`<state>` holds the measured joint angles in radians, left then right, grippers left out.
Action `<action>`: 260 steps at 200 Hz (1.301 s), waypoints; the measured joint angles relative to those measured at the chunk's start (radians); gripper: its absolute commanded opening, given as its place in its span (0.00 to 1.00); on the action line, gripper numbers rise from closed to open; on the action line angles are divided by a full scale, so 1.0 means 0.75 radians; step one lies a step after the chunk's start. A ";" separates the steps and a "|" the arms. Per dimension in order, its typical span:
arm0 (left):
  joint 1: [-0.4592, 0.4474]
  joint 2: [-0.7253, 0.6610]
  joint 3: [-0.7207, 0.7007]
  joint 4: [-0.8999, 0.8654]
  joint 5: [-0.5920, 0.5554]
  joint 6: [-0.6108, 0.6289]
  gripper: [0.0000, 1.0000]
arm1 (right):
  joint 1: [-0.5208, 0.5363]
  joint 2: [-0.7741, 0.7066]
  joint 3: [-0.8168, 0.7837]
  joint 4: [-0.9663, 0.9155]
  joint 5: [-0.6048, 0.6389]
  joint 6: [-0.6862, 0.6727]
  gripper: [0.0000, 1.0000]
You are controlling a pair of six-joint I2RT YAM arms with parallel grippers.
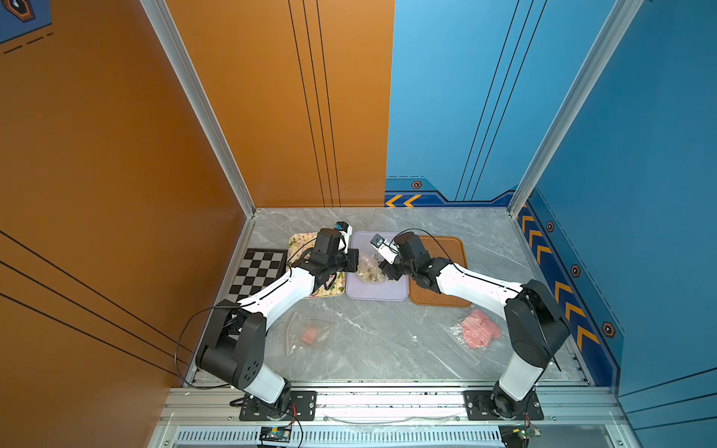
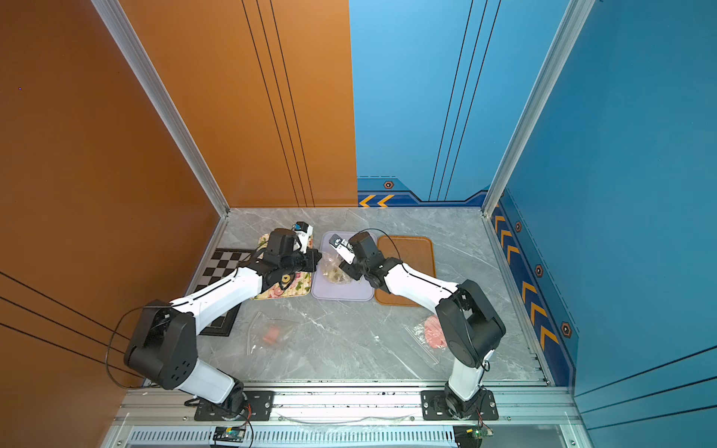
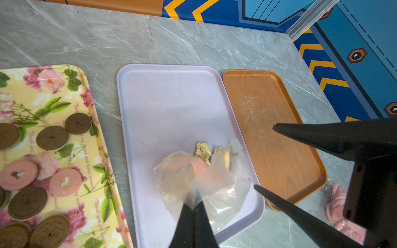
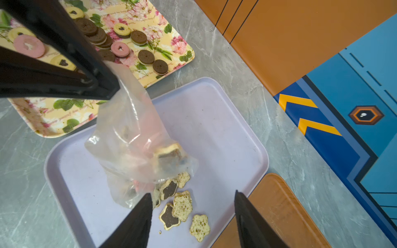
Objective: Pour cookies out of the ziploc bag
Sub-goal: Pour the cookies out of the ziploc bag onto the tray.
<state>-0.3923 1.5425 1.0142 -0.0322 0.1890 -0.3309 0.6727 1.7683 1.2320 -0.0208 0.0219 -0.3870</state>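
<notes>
Left gripper [image 3: 194, 206] pinches the ziploc bag [image 4: 129, 139] upturned so cookies [image 4: 182, 206] drop near the lilac tray's [image 4: 214, 128] right edge; right gripper's [image 4: 192, 193] just open.

The crumpled clear ziploc bag [image 4: 129, 139] is hanging mid-frame in the right wrist view; cream and dark flower-shaped cookies [image 4: 182, 207] are lying spilled at lower centre.
</notes>
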 measured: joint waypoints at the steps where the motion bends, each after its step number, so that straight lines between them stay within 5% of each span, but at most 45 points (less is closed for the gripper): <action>1: 0.000 0.000 -0.001 -0.001 0.000 -0.001 0.00 | 0.000 0.001 0.002 -0.001 -0.001 0.001 0.61; 33: 0.009 0.000 -0.009 0.015 0.009 -0.009 0.00 | -0.011 0.049 0.062 -0.039 -0.071 -0.022 0.55; 98: 0.016 -0.004 -0.009 0.029 0.028 -0.010 0.00 | -0.003 0.074 0.098 -0.111 -0.130 -0.058 0.58; 139: 0.018 -0.005 -0.010 0.030 0.030 -0.014 0.00 | 0.024 0.116 0.150 -0.128 -0.130 -0.080 0.40; 181: 0.019 -0.005 -0.016 0.030 0.030 -0.014 0.00 | 0.028 0.138 0.166 -0.150 -0.140 -0.093 0.00; 260: 0.024 -0.006 -0.021 0.034 0.030 -0.014 0.00 | 0.028 0.122 0.166 -0.167 -0.130 -0.091 0.00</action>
<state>-0.3740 1.5383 0.9985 -0.0071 0.2111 -0.3416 0.6941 1.8599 1.3567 -0.1459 -0.0753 -0.4553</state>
